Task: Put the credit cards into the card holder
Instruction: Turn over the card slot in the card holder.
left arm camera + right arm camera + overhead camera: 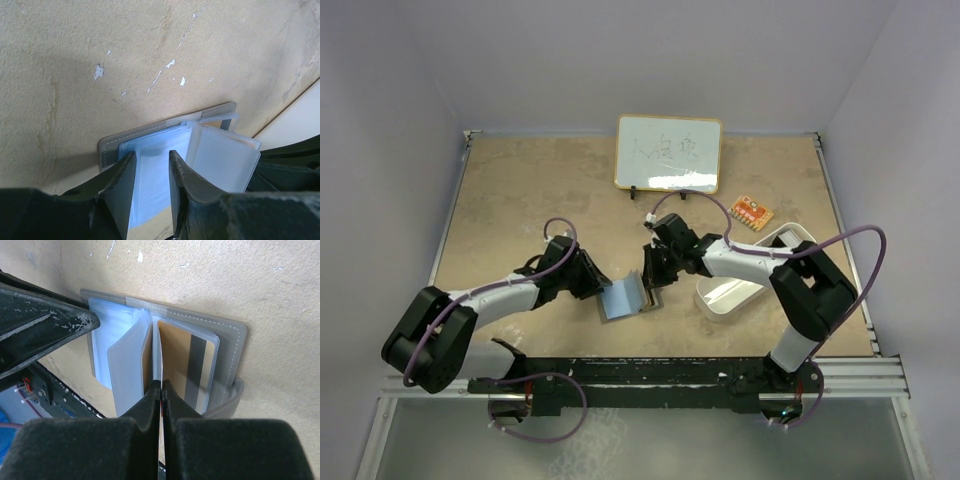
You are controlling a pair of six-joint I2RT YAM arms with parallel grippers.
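Note:
The grey card holder [623, 300] lies open on the table between both arms, its grey edge [112, 145] showing in the left wrist view. A light blue plastic page lies flat on its left half. My left gripper [151, 157] stands over that page with its jaws apart, and nothing is pinched between them. An orange-gold card [186, 362] with a dark stripe sits in a clear sleeve on the right half. My right gripper [161, 384] is shut on a thin clear page of the holder and holds it upright. Another orange card [751, 212] lies on the table at the back right.
A white oblong tray [745, 285] stands just right of the right gripper, under that arm. A small whiteboard [668, 153] stands propped at the back centre. Raised rails edge the table [520, 190] on both sides.

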